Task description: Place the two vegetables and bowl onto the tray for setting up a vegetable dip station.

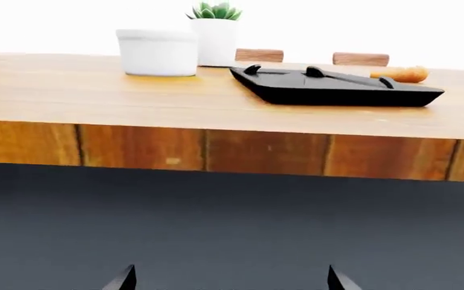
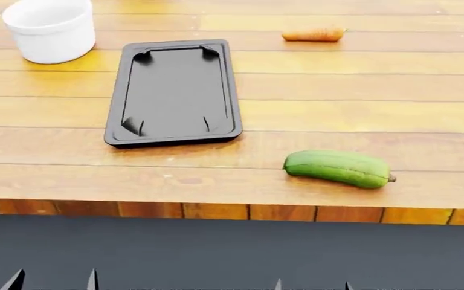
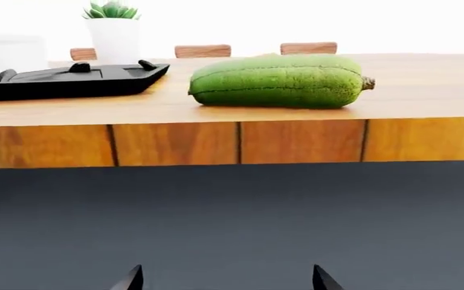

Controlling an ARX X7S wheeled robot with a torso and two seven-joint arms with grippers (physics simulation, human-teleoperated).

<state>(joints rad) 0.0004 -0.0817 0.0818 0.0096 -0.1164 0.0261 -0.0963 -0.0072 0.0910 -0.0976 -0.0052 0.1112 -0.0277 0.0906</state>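
Our grippers at rest.
Our left gripper [image 2: 52,279] and right gripper [image 2: 313,284] hang low, jaws spread, holding nothing.

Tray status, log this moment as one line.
tray: empty | bowl: on table | cucumber: near edge | carrot: far side | both grippers: open, below table

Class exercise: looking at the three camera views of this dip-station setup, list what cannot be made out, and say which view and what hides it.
- Left hand and right hand: only fingertips show; every view's bottom edge cuts the rest.
- Cucumber: outside the left wrist view.
- Carrot: left wrist view, partly behind the tray; missing from the right wrist view.
- Bowl: right wrist view, cut by the edge, washed out.
- Potted plant: outside the head view.
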